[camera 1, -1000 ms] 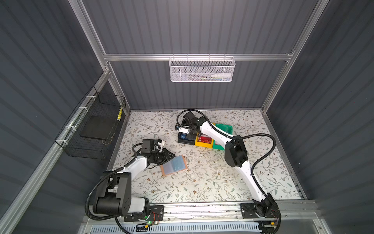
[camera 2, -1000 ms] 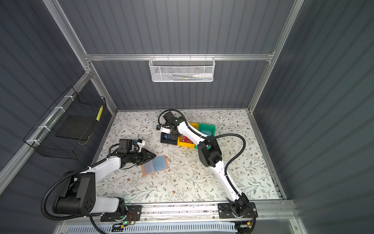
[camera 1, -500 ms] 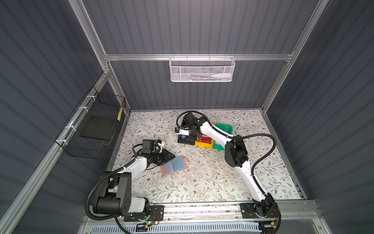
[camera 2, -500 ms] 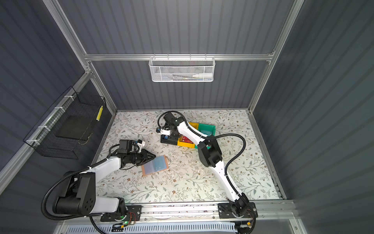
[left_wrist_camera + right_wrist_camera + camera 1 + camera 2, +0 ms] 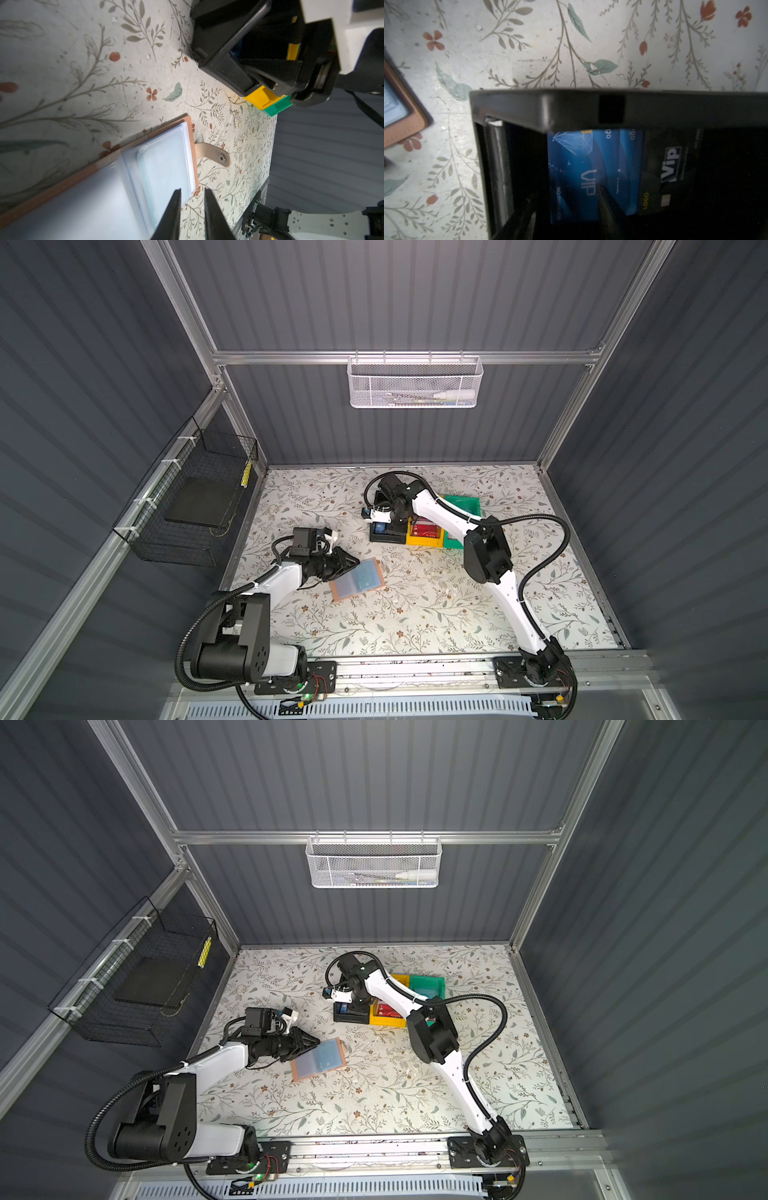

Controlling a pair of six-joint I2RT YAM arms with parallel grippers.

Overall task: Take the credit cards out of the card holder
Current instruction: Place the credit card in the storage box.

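Only slightly has the right gripper (image 5: 565, 193) been shifted over the black bin (image 5: 571, 108) since a second ago; the card holder (image 5: 357, 580) is left unmoved. It is laid open and flat, left of the table's centre, its tan stitched cover edging glossy translucent sleeves through which one pale card (image 5: 166, 166) is seen. The left gripper (image 5: 191, 190) is held narrowly parted over its corner, empty. Glossy blue credit cards (image 5: 571, 176) lie in the moulded plastic bin beneath the right gripper's parted fingers, nothing seen clamped. The floral-printed table (image 5: 415, 614) is enclosed by grey ribbed walls (image 5: 374, 302).
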